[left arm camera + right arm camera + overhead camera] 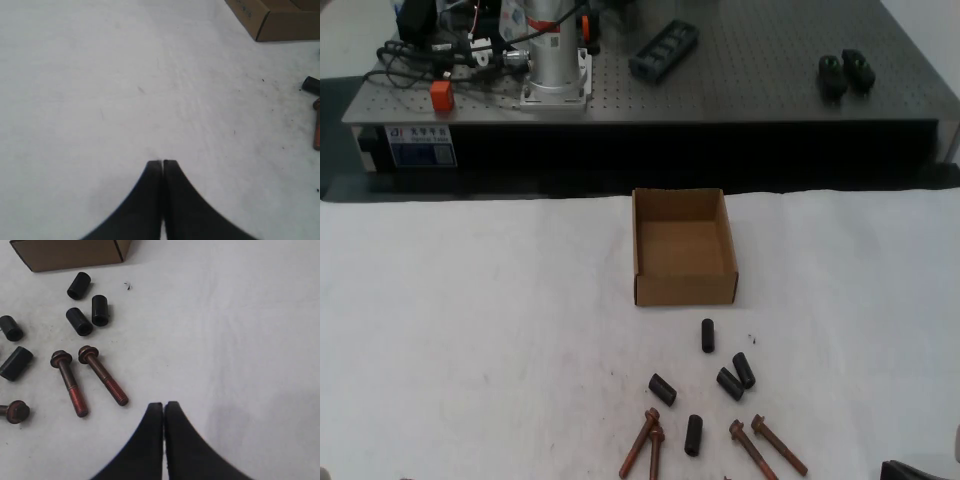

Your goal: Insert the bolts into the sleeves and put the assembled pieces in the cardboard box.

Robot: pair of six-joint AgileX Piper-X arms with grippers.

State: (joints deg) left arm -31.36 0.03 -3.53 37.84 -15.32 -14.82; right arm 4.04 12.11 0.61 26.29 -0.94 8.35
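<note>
Left end effector (162, 162) and right end effector (163, 404) closed, empty; bolts (104, 376) lie loose.

A white cloth (470, 330) lies spread across the foreground. Behind it, a perforated metal table (740, 85) carries a silver column (556, 55), cables (415, 55) and an orange block (441, 95) at left, a dark ribbed piece (663, 50) midway and two black parts (845, 72) at right.

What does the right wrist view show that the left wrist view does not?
Right wrist view: the right gripper, shut; two whole bolts side by side; three black sleeves close together. Left wrist view: the left gripper, shut, over white cloth. Both: a corner of the cardboard box, the cloth, at least one sleeve and one bolt.
</note>
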